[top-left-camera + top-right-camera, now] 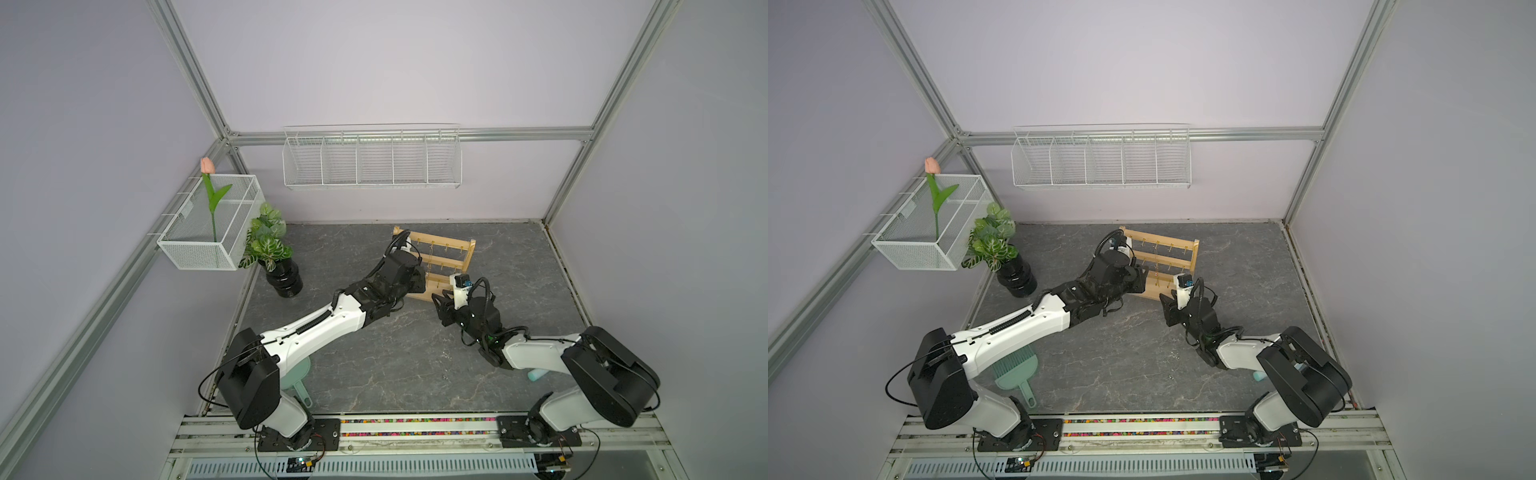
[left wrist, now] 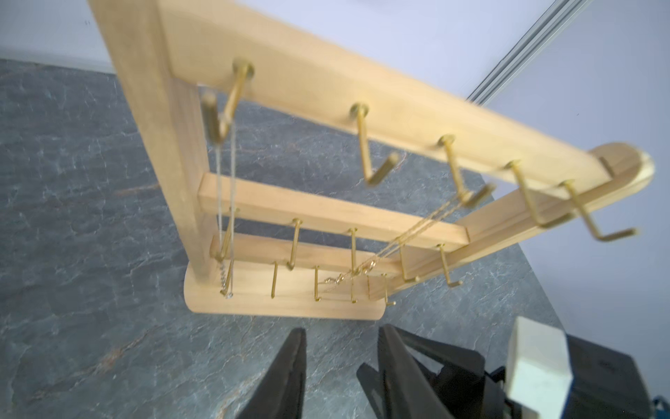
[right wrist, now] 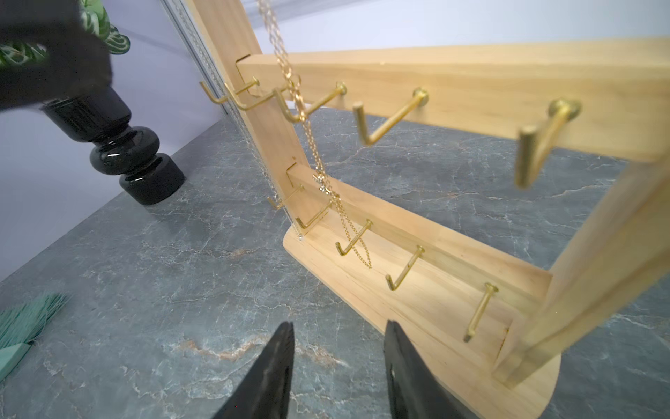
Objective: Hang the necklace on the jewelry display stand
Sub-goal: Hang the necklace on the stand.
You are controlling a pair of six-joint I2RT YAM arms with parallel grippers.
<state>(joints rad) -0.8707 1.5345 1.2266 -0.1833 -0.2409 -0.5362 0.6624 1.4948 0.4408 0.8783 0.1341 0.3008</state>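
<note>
- Gold necklace (image 2: 427, 225): hangs from a middle hook on the stand's top rail. The chain falls past the middle rail toward the base, clear of both grippers.
- Silver necklace (image 2: 225, 188): hangs from the top rail's end hook, beside the post nearest the left arm, and drops straight toward the base.
- Stand (image 1: 441, 238): upright on the table, toward the back, about midway across.
- Left gripper (image 2: 342, 332): jaws partly apart with nothing between them. It sits in front of the stand at the silver-necklace end.
- Right gripper (image 3: 340, 326): jaws partly apart, holding nothing. It sits low before the base's other end.
- Table (image 1: 395, 365): grey, marble-veined.
- Vase (image 1: 286, 280): black, holds a leafy plant, left of the stand.
- Scoop (image 1: 1017, 370): green, lying under the left arm.
- Wire basket (image 1: 372, 166): white, on the back wall.
- Mesh basket (image 1: 199, 245): white, on the left wall, holding a pink tulip (image 1: 207, 165).
</note>
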